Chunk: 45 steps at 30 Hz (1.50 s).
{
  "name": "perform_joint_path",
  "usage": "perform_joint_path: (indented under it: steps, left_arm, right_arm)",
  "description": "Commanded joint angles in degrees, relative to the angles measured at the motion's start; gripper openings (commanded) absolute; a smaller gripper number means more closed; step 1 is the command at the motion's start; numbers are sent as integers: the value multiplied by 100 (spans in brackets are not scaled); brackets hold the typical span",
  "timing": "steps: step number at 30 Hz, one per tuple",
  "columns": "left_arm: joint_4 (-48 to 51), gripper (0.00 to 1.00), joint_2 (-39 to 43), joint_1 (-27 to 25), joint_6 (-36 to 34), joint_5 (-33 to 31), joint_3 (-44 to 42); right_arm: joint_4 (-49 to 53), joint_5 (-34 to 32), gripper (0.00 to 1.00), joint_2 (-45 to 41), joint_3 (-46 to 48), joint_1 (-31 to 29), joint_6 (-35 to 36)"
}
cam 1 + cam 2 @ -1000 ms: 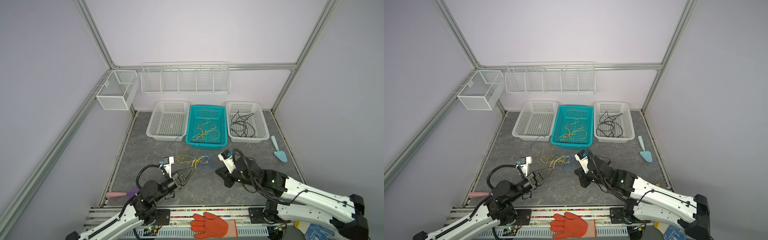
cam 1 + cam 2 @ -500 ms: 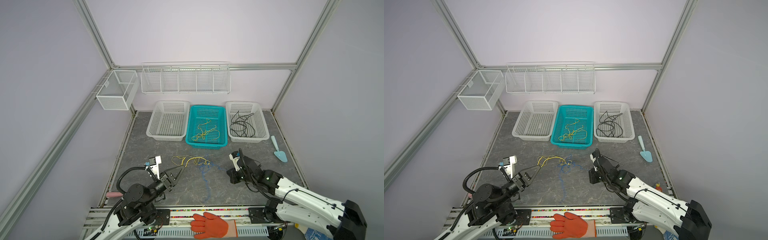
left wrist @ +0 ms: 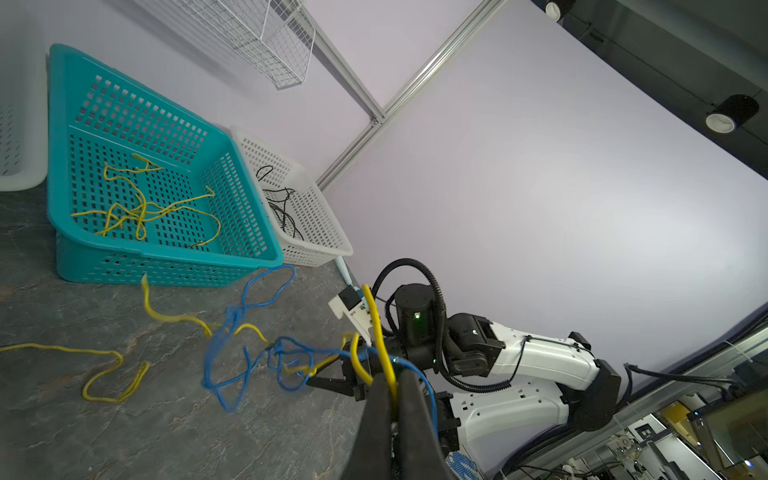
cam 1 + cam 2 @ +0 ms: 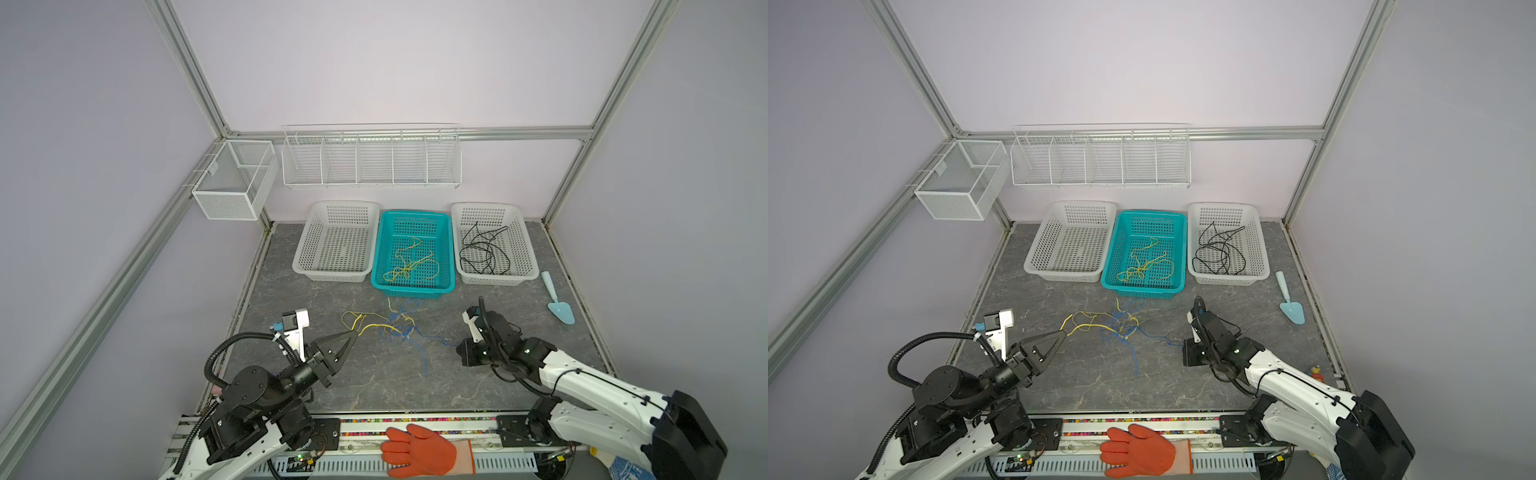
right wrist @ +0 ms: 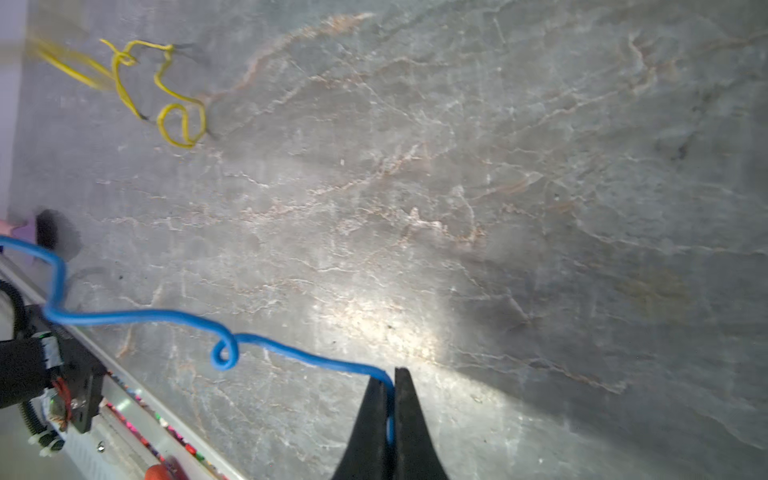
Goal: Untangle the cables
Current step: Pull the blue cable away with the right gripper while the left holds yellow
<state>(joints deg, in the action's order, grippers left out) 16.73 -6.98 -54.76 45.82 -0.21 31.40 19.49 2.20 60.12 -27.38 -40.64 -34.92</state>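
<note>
Cables (image 4: 399, 328) stretch sideways between left gripper (image 4: 353, 334) and right gripper (image 5: 394, 376)

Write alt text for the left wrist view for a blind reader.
The left gripper, jaws shut, pinches a yellow cable that leads into a blue cable tangled with it on the grey table. Beyond lie a teal basket holding yellow cables, a white basket holding black cables, and the right arm.

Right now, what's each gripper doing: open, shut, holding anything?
Left gripper: shut on the yellow cable.
Right gripper: shut on the blue cable.
</note>
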Motion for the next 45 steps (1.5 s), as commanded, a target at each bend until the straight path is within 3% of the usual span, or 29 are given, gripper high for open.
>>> perform_joint_path:
  steps: [1, 4, 9, 17, 21, 24, 32, 39, 45]
  left_arm:
    - [-453, 0, 85, 9, -91, -95, 188]
    - [-766, 0, 36, 5, 128, 30, -144]
    - [-981, 0, -130, 9, 203, 131, -312]
    - [-126, 0, -356, 5, -226, -236, 86]
    - [282, 0, -332, 9, -606, -319, 352]
    - [524, 0, -246, 9, -851, -219, 587]
    - [418, 0, 166, 9, -954, 314, 765]
    - [1579, 0, 128, 7, -1256, -139, 1017]
    - [2168, 0, -88, 8, -1420, -531, 947]
  right_arm:
    - [364, 28, 6, 294, 28, 85, 129]
    - [439, 238, 6, 208, -175, 27, 422]
    - [847, -186, 6, -519, -441, -61, 608]
    - [1685, -324, 6, -1385, -1060, -58, 905]
    - [2172, -1320, 6, -1233, -1205, -50, 654]
    - [2213, -1691, 6, -890, -1239, -25, 474]
    - [1905, -2049, 6, -97, -1340, 8, 346]
    - [1898, -2198, 6, -514, -1543, 9, 246]
    - [2400, -2682, 6, -405, -2496, 5, 469]
